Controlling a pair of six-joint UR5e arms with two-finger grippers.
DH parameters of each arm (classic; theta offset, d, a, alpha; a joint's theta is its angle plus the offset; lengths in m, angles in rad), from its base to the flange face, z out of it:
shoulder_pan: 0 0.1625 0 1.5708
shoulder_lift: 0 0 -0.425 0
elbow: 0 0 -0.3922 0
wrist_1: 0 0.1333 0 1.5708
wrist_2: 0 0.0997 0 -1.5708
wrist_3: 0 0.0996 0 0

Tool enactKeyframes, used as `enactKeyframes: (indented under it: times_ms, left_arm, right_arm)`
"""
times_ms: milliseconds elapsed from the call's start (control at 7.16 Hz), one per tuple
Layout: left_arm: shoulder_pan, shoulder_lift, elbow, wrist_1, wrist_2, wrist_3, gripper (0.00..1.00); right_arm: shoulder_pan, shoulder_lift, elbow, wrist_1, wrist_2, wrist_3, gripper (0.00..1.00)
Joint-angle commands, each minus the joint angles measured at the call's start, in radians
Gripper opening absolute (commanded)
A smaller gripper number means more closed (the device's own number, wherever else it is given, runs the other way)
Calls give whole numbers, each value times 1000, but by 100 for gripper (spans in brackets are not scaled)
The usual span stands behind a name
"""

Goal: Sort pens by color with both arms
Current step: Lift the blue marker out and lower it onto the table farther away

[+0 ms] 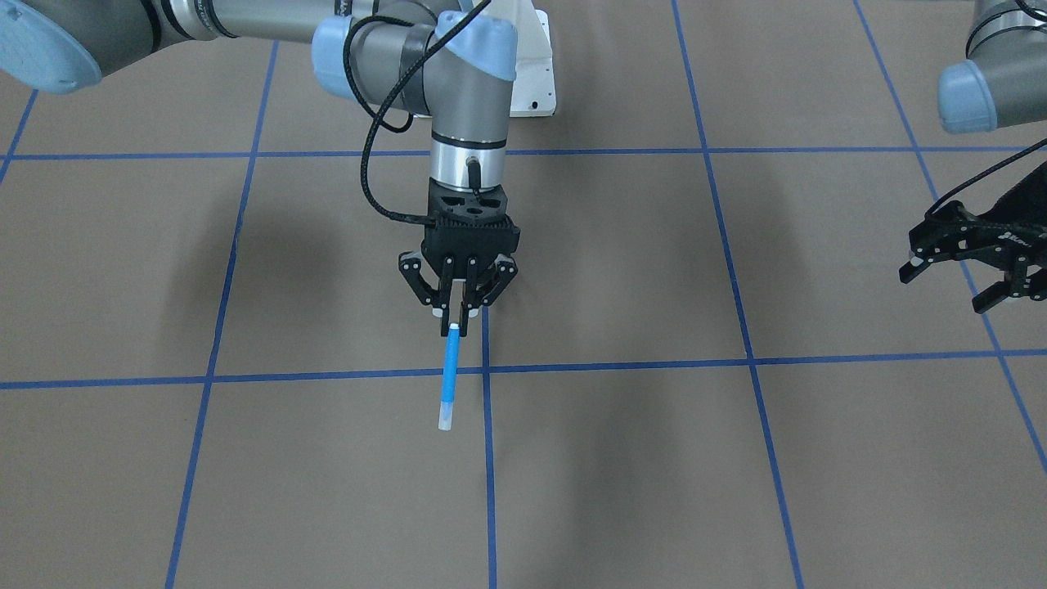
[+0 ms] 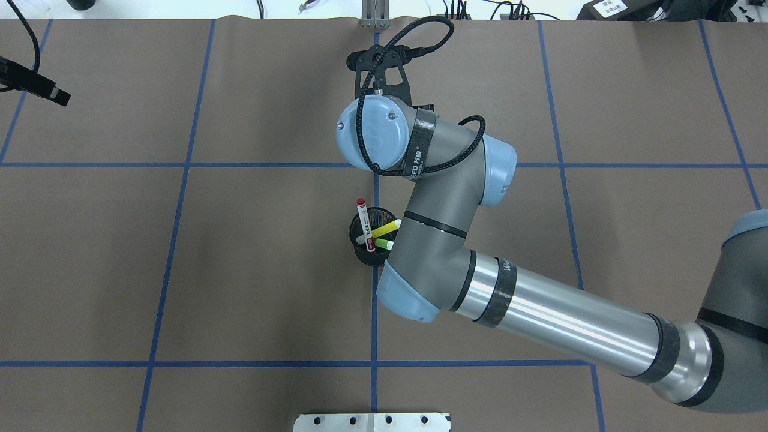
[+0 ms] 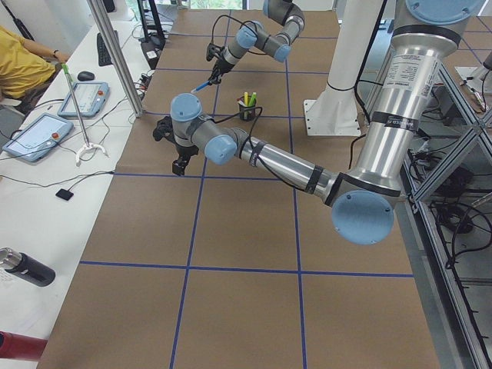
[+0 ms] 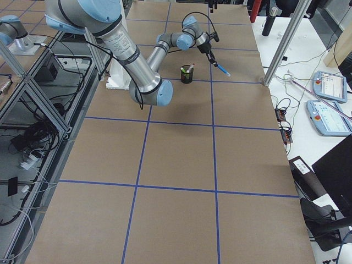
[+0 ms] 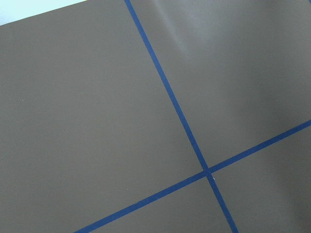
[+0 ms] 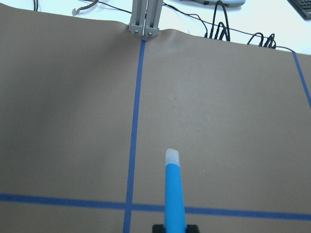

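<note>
My right gripper [image 1: 452, 317] is shut on the upper end of the blue pen [image 1: 448, 376], which hangs tilted above the table near a tape crossing. The pen also shows in the right wrist view [image 6: 174, 194], pointing away from the jaws. The white pen with the red cap [image 2: 362, 219], the yellow pen [image 2: 387, 228] and the green pen [image 2: 383, 243] stand in the black mesh cup [image 2: 366, 258] at mid table, partly under my right arm. My left gripper [image 1: 941, 290] is open and empty, far off to the side.
Blue tape lines divide the brown table into squares. The white pedestal base [image 2: 372, 422] sits at the robot's edge. The left wrist view shows only table and tape. Tablets, cables and a metal post [image 4: 286, 38] stand beyond the far edge.
</note>
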Motion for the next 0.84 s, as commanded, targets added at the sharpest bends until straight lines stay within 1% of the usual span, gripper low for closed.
enactKeyframes:
  times_ms: [0, 140, 279, 419, 559, 698]
  left_arm:
    - [0, 0, 2, 0, 0, 1, 100]
    - [2, 0, 6, 0, 0, 4, 100]
    - [3, 0, 12, -1, 0, 6, 100]
    - [5, 0, 14, -1, 0, 6, 100]
    - [5, -2, 14, -1, 0, 6, 100]
    - [5, -2, 14, -1, 0, 6, 100]
  right_arm:
    - [37, -12, -196, 243, -73, -47, 0]
    - [43, -24, -221, 287, -74, -49, 1]
    - [43, -45, -226, 338, -85, -49, 13]
    - [43, -53, -229, 354, -87, -49, 45]
    - [43, -53, -229, 355, -85, -49, 68]
    - [43, -50, -229, 358, -85, -46, 95]
